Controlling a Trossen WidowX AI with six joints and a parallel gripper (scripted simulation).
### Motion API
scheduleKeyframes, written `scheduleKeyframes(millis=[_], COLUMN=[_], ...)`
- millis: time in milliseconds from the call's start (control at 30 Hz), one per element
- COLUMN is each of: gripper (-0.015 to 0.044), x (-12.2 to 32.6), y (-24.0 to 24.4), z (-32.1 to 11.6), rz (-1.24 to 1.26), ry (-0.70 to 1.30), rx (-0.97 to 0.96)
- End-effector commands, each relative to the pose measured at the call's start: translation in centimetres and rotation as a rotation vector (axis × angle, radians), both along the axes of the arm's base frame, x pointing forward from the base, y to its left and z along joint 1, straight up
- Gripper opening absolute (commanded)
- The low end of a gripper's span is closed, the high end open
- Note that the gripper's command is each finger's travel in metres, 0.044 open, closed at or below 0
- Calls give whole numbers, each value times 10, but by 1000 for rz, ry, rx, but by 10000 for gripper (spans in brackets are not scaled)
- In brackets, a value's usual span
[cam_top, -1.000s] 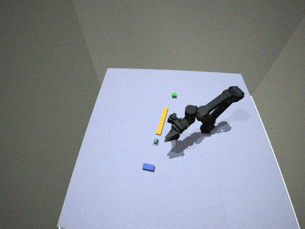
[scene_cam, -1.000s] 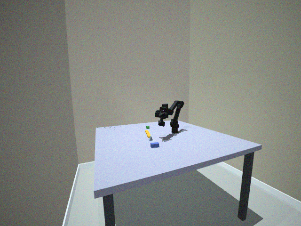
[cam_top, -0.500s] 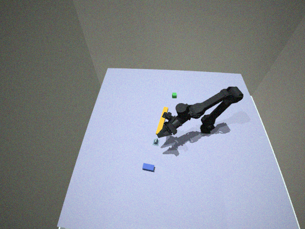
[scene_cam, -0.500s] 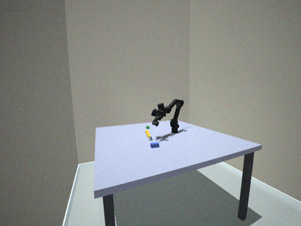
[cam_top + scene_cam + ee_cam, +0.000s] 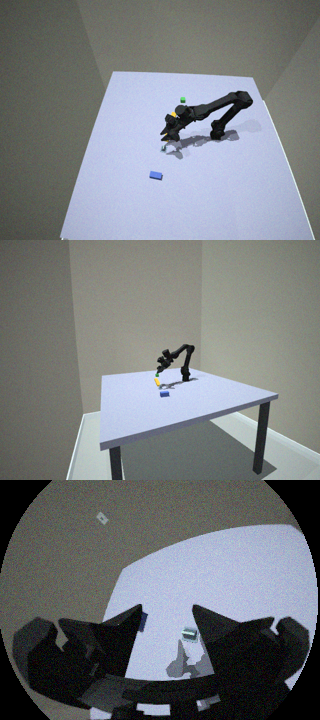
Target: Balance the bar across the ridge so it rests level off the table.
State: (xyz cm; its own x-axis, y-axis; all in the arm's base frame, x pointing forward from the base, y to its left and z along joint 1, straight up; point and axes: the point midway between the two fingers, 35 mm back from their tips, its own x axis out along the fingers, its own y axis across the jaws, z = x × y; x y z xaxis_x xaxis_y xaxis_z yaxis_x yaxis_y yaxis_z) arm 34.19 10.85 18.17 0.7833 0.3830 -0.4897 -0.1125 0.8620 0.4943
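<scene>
Tool (image 5: 162, 136) (image 5: 157, 373) (image 5: 167, 607) open, holding nothing, above the yellow bar (image 5: 173, 114) (image 5: 157, 382), ridge (image 5: 163, 148) (image 5: 160, 386) (image 5: 189, 634) near bar's end

Item: long yellow rectangular bar (image 5: 173, 114) (image 5: 157, 382), flat on the table, unheld by me. Item: small grey-teal wedge-shaped ridge (image 5: 163, 148) (image 5: 160, 386) (image 5: 189, 634), upright near its end.
</scene>
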Motion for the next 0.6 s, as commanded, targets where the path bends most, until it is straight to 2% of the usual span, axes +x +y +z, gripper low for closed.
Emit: scheduleKeyframes(millis=[0, 567], gripper=[315, 315], x=[6, 16], y=[-11, -62], z=[-9, -32], rz=[20, 184], ry=[19, 115], rx=[-107, -530])
